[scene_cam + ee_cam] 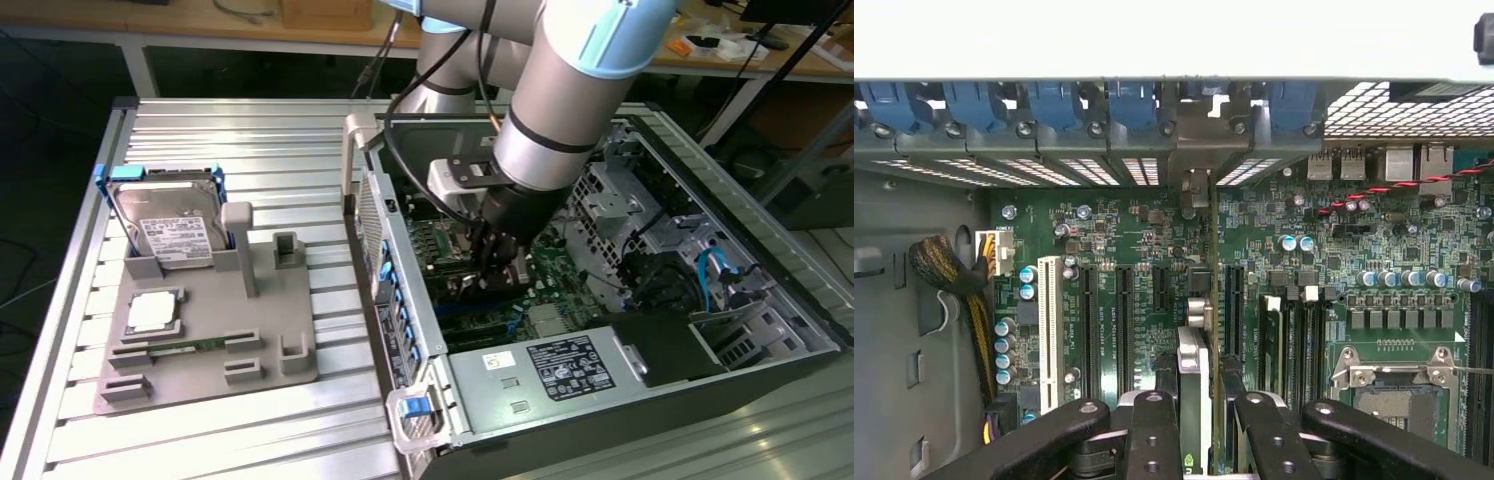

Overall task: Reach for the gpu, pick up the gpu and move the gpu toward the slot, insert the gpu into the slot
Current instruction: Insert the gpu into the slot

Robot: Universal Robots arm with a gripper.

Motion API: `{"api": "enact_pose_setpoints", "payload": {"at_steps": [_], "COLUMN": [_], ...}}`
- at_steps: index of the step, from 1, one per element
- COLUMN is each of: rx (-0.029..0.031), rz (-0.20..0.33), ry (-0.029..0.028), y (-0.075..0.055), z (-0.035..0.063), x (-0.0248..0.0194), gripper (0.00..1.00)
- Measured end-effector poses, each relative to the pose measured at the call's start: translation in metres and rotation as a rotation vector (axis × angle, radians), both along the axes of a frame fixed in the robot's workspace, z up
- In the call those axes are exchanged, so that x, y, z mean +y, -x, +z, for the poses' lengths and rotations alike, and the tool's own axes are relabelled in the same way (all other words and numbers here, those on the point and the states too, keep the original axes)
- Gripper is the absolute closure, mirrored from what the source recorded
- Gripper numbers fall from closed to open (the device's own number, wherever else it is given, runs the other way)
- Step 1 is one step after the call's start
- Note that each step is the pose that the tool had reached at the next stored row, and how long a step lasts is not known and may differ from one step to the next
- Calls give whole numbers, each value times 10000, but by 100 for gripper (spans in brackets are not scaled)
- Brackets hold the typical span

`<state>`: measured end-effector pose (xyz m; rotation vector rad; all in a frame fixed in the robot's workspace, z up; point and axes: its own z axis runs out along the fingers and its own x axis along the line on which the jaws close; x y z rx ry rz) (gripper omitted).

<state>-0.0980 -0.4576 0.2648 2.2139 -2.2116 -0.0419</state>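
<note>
In the wrist view the gpu (1199, 345) is seen edge-on, a thin green board with a silver part on one face. It stands upright over the green motherboard (1334, 250). Its metal end bracket (1195, 188) reaches the case's rear wall, under the row of blue latches (1054, 105). My gripper (1204, 440) is shut on the gpu, one black finger (1154, 430) on each side. The slot under the card is hidden by the card itself; black slots (1124, 330) lie beside it. In the exterior view my gripper (501, 268) is low inside the open PC case (400, 300).
A grey fixture (267, 350) at the exterior view's left holds a silver hard drive (167, 225), a processor chip (150, 312) and a memory stick (187, 347). Inside the case are a power supply (561, 365), a CPU socket (1394, 385), a cable bundle (949, 275) and a white slot (1049, 330).
</note>
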Motion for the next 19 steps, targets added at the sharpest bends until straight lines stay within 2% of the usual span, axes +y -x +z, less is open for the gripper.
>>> {"api": "enact_pose_setpoints", "payload": {"at_steps": [19], "rx": [-1], "rz": [0], "ry": [-9], "y": [30], "z": [-23], "x": [0], "gripper": [73]}}
